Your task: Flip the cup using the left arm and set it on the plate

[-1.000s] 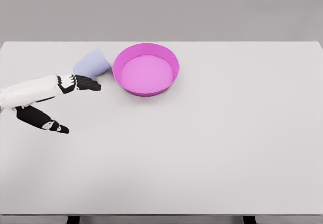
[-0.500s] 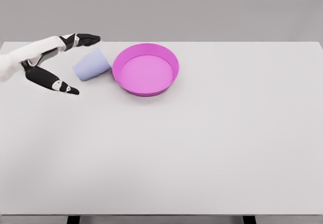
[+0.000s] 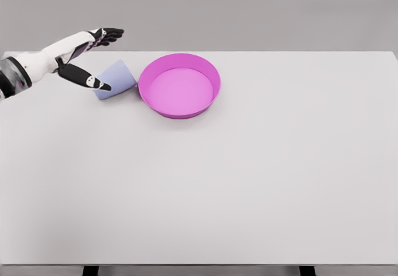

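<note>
Cup (image 3: pixel 117 79), pale lavender, lies tipped near the table's (image 3: pixel 249 189) far left edge, just beside the magenta plate (image 3: pixel 179 85); I see my left hand (image 3: pixel 81 49) spread open over it, gripping nothing.

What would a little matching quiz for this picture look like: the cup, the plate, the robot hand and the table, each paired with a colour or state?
Things:
1. cup
2. plate
3. left robot hand
4. table

Descriptions:
A. magenta, round, with nothing in it
B. white, flat, carries everything
C. pale lavender, lying on its side
D. fingers spread, holding nothing

Pairs: 1-C, 2-A, 3-D, 4-B
</note>
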Controlling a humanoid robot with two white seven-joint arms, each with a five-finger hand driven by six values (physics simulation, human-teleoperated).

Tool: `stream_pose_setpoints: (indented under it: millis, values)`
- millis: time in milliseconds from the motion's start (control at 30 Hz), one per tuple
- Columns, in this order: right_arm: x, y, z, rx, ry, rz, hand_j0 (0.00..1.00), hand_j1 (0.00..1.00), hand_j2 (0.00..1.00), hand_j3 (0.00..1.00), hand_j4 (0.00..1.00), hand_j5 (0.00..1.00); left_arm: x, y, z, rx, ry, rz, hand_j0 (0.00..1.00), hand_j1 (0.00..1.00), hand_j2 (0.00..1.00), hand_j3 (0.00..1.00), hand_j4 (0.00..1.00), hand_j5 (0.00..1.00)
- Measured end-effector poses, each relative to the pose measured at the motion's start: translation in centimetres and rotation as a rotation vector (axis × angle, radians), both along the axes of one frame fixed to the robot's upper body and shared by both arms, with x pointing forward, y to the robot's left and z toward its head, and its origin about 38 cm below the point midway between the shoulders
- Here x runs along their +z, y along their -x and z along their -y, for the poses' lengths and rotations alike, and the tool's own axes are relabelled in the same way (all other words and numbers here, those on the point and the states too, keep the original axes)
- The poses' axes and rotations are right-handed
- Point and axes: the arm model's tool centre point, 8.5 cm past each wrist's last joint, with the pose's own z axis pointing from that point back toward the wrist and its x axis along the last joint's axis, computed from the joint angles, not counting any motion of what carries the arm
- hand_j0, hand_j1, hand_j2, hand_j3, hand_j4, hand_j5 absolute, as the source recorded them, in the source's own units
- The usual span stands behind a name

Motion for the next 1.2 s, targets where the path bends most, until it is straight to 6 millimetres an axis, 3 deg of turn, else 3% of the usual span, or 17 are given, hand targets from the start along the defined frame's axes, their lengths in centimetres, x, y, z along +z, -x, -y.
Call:
stream_pose_setpoints:
  millis: [300,367,500,1100,1200]
  values:
    - [0.0,0.0,0.0,0.0,0.0,0.0,1.0,1.0,1.0,1.0,1.0,1.0,-2.6,-1.6,1.1,0.017,-0.176,0.009,1.0,1.0,1.0,1.0,1.0,1.0]
    - [0.0,0.0,0.0,0.0,0.0,0.0,1.0,1.0,1.0,1.0,1.0,1.0,-2.0,-2.2,1.4,0.02,-0.176,0.024,1.0,1.0,1.0,1.0,1.0,1.0]
    - [0.0,0.0,0.0,0.0,0.0,0.0,1.0,1.0,1.0,1.0,1.0,1.0,-3.2,-3.1,1.5,0.047,-0.167,-0.006,1.0,1.0,1.0,1.0,1.0,1.0]
    - [0.0,0.0,0.0,0.0,0.0,0.0,1.0,1.0,1.0,1.0,1.0,1.0,-5.5,-4.4,1.0,0.132,-0.143,-0.105,1.0,1.0,1.0,1.0,1.0,1.0]
    - [0.0,0.0,0.0,0.0,0.0,0.0,1.0,1.0,1.0,1.0,1.0,1.0,-5.2,-4.8,1.0,0.139,-0.141,-0.103,1.0,1.0,1.0,1.0,1.0,1.0]
